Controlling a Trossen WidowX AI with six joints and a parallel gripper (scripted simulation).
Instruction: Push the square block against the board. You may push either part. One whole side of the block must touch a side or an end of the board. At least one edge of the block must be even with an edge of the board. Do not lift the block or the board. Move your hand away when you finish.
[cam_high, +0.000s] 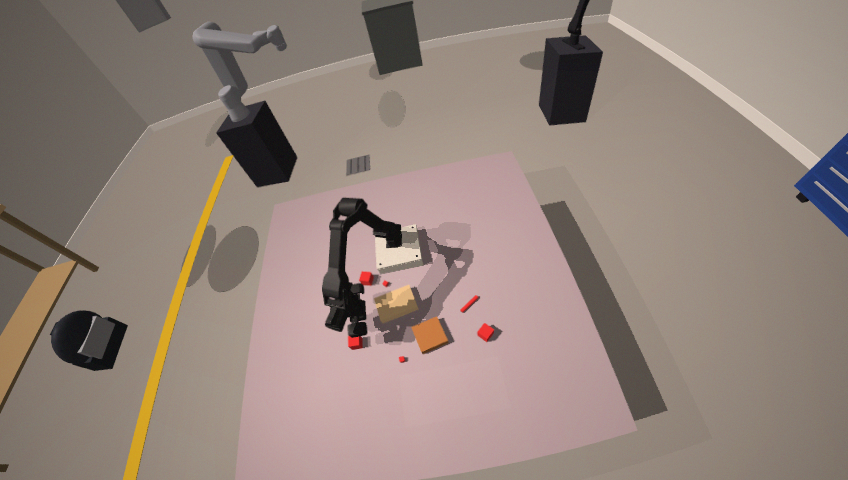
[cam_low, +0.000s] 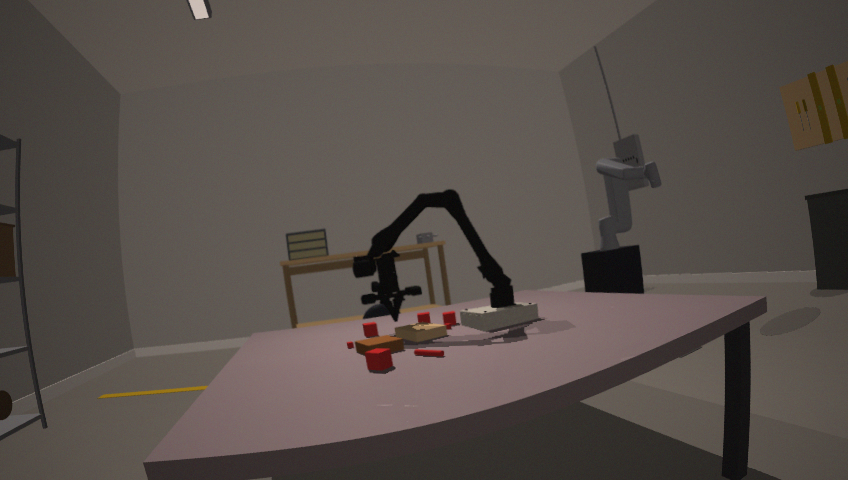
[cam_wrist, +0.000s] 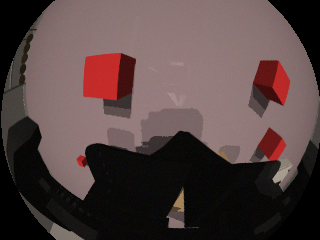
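Observation:
The tan wooden board (cam_high: 397, 303) (cam_low: 420, 331) lies on the pink table near the arm's base. The flat orange square block (cam_high: 429, 334) (cam_low: 379, 343) lies just in front of the board's right end, turned at an angle. Only their corners are near each other, and no full side meets. My gripper (cam_high: 352, 324) (cam_low: 393, 314) (cam_wrist: 183, 136) is shut on nothing. It points down, low over the table, just left of the board's left end. In the wrist view a sliver of the board (cam_wrist: 179, 206) shows behind the fingers.
Red cubes lie around: one (cam_high: 355, 342) (cam_wrist: 107, 75) right by the gripper, one (cam_high: 365, 277) near the arm's white base plate (cam_high: 399, 249), one (cam_high: 485, 331) to the right. A red stick (cam_high: 468, 303) and tiny red bits (cam_high: 402, 359) also lie nearby.

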